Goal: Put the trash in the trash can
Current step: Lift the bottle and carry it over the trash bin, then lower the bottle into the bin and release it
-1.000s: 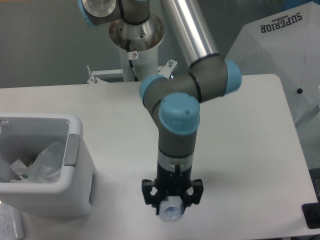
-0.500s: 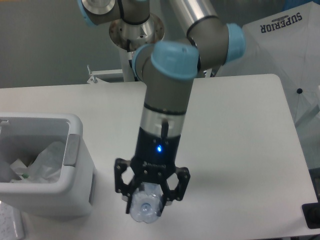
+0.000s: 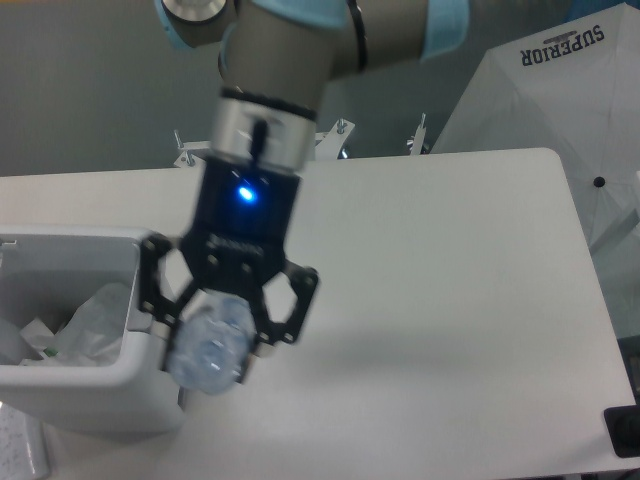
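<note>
My gripper (image 3: 212, 345) hangs high over the table, close to the camera, shut on the clear plastic bottle (image 3: 210, 352), whose bottom end faces the camera. It hovers just right of the white trash can (image 3: 90, 385), over the bin's right wall. Inside the can lies a crumpled translucent plastic bag (image 3: 95, 320) with a bit of green showing. The bottle's cap is hidden between the fingers.
A white umbrella-like cover printed SUPERIOR (image 3: 560, 90) stands off the table's far right corner. A dark object (image 3: 624, 432) sits at the lower right edge. The arm's base mount (image 3: 200, 150) is at the table's back edge.
The gripper has risen and moved left with the bottle, from the table's front middle to just beside the trash can's right wall. It looms larger in view.
</note>
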